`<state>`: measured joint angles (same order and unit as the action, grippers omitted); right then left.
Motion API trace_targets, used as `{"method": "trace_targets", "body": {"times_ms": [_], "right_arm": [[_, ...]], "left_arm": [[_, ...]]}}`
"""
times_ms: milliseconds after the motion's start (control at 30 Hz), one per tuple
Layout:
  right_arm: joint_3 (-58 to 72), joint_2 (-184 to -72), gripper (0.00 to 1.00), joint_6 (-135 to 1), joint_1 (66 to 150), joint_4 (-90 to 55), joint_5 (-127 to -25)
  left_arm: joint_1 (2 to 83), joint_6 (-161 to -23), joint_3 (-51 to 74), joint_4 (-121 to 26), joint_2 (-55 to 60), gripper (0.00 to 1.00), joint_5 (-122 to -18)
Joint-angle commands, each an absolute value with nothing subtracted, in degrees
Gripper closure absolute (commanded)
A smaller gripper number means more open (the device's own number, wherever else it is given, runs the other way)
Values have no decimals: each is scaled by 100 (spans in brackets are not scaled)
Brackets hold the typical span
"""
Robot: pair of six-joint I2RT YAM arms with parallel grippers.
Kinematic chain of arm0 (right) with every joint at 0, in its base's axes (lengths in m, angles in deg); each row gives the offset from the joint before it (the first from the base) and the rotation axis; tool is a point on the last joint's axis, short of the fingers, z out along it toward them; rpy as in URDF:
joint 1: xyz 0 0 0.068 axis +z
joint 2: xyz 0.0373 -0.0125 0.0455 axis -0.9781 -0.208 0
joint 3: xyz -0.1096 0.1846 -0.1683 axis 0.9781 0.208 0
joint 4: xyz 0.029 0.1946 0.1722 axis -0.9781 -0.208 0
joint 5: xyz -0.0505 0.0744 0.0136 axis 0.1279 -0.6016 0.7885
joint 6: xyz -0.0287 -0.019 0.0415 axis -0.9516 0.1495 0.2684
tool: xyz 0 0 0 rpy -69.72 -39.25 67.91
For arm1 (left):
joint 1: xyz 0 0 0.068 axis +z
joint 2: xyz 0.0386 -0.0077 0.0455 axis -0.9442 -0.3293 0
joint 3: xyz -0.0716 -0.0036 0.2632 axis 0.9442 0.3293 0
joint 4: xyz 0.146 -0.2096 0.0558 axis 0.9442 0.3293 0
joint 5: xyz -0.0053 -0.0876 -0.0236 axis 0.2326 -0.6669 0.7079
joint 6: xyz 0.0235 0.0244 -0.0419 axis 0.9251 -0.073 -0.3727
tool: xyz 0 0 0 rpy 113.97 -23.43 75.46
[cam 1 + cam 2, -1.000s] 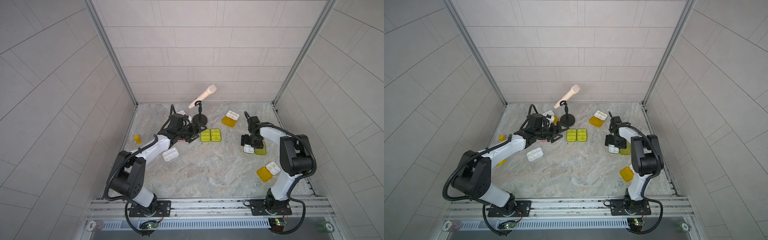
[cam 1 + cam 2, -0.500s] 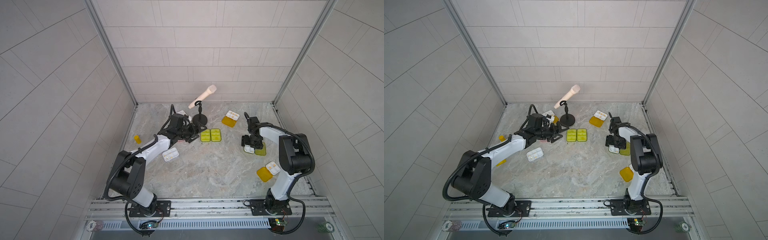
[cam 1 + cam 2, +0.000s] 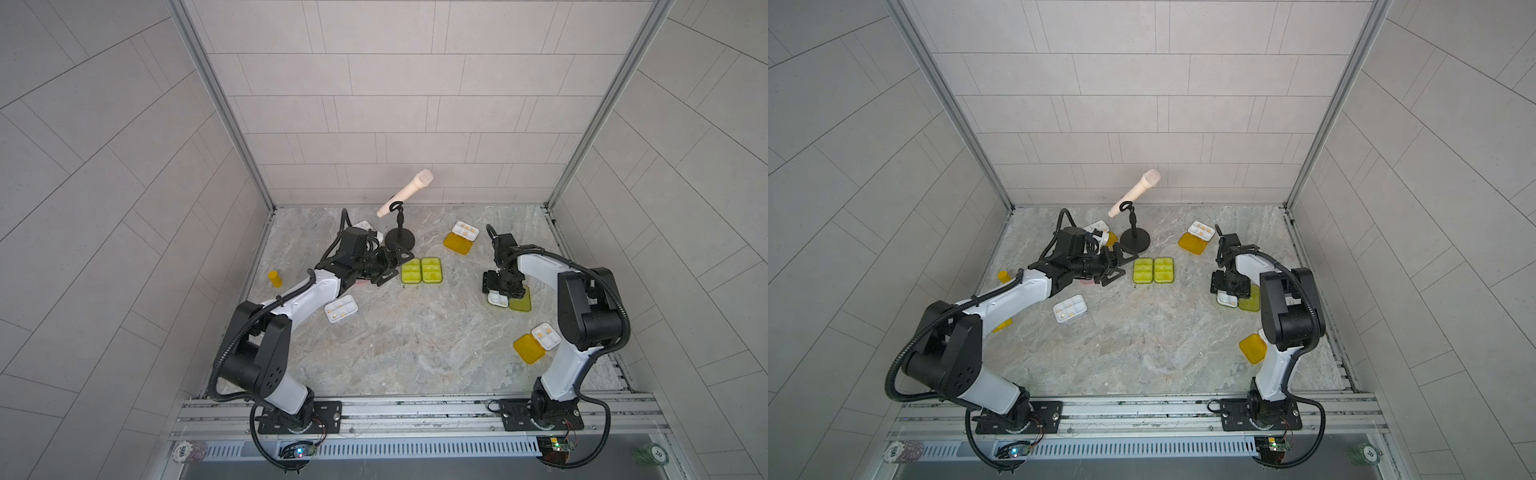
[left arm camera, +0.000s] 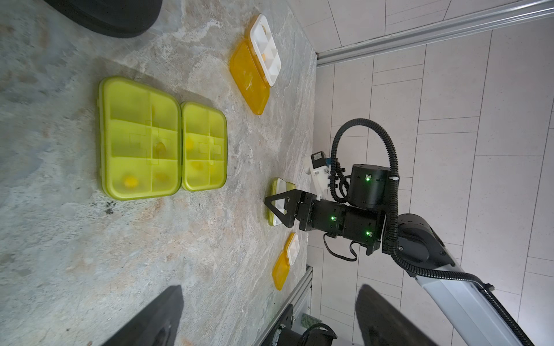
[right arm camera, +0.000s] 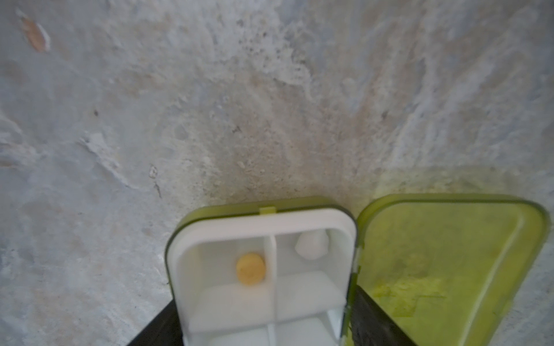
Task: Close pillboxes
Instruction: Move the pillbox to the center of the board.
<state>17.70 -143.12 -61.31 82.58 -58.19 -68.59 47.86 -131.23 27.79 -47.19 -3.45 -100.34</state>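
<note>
My right gripper (image 3: 500, 291) is shut on the white tray of an open lime-green pillbox (image 5: 263, 227). Its fingers press both long sides, and the lid (image 5: 449, 254) lies flat beside the tray. A yellow pill (image 5: 250, 268) sits in one compartment. My left gripper (image 3: 392, 266) stands open and empty just left of two closed lime-green pillboxes (image 3: 420, 270), which also show in the left wrist view (image 4: 141, 137). Open orange-lidded pillboxes lie at the back (image 3: 460, 237) and front right (image 3: 536, 343). A clear-lidded pillbox (image 3: 341, 309) lies open beside the left arm.
A microphone on a black round stand (image 3: 400, 239) rises behind the left gripper. Behind the left wrist, another white pillbox tray (image 3: 365, 225) is partly hidden. A small yellow bottle (image 3: 274, 278) stands by the left wall. Tiled walls enclose the marble floor (image 3: 415, 353).
The right gripper's jaws have narrowed onto the lime-green pillbox's tray. The left arm and gripper have not moved.
</note>
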Motion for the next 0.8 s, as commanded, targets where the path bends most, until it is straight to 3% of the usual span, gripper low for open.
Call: {"method": "trace_targets", "body": {"times_ms": [0, 433, 767], "right_arm": [[1803, -14057, 22, -6177, 8369, -6021, -6739], [1817, -13576, 23, -5839, 9496, -6364, -6410], [1824, -13617, 24, -4789, 11372, -6054, -6320]], "left_arm": [[4758, -13196, 2742, -4879, -342, 6, -10069], [4926, -13114, 2729, -4646, -203, 6, -9896], [5354, -12715, 2604, -3652, -62, 4, -9148]]}}
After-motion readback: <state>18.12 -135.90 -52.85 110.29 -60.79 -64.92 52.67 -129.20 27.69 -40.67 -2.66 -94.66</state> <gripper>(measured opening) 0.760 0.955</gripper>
